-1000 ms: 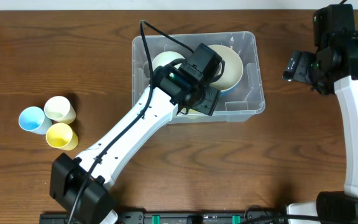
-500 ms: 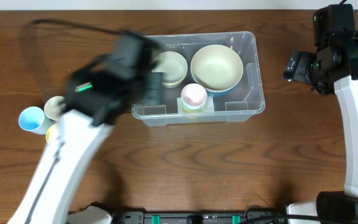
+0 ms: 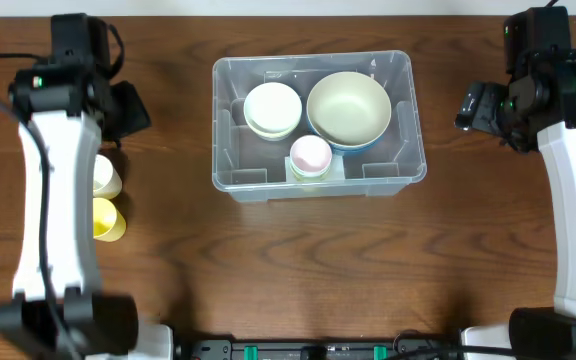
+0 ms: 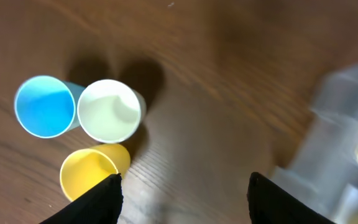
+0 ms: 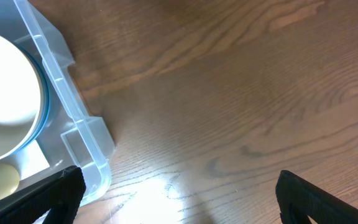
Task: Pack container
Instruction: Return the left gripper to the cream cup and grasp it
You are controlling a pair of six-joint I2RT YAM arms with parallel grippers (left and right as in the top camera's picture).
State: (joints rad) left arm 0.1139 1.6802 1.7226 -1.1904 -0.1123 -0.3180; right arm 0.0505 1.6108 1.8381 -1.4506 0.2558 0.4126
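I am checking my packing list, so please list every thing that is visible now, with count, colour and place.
container: 1, clear, table centre
large bowl: 1, cream, inside container, right
smaller bowl: at least 1, cream, inside container, left
pink bowl: 1, pink, inside container, front
blue cup: 1, blue, table, left
white cup: 1, white, beside blue cup
yellow cup: 1, yellow, beside white cup
table: 1, brown wood
left claw: black, open, above cups
right claw: black, open, right of container
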